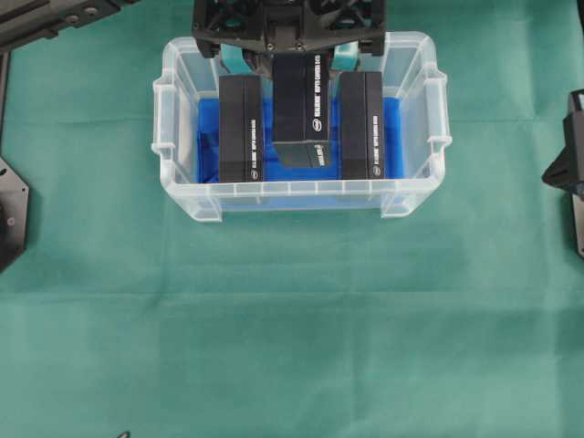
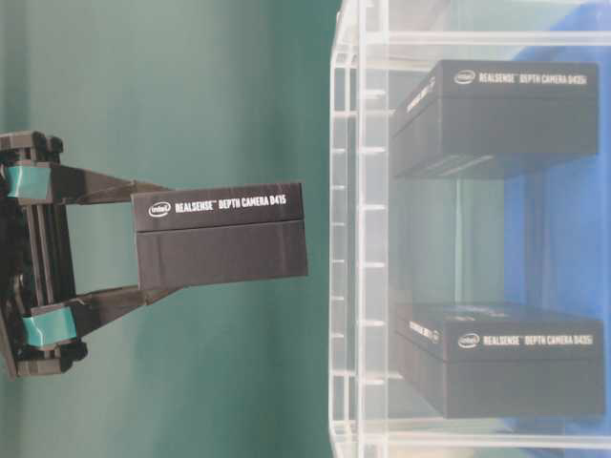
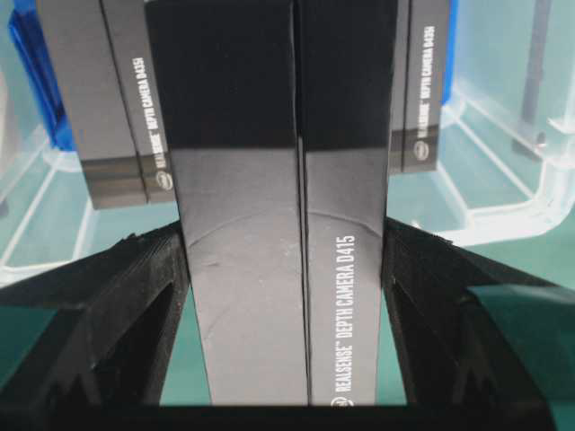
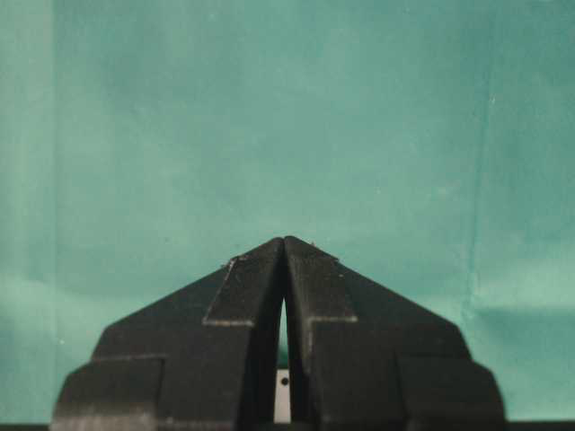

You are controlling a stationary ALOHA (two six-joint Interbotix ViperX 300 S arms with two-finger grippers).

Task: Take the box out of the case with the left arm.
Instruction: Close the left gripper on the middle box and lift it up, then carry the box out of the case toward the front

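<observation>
Clamped between the left gripper's (image 3: pixel 287 359) jaws, the black box (image 3: pixel 283 224) — printed "RealSense Depth Camera D415" — hangs above the case (image 1: pixel 182 196), clear of the two boxes standing inside on the blue sheet (image 1: pixel 208 137). Packing looks nearly done — next, I judge, lower it into the slot between those two boxes. Right gripper (image 4: pixel 284 247) rests closed, empty.
</observation>
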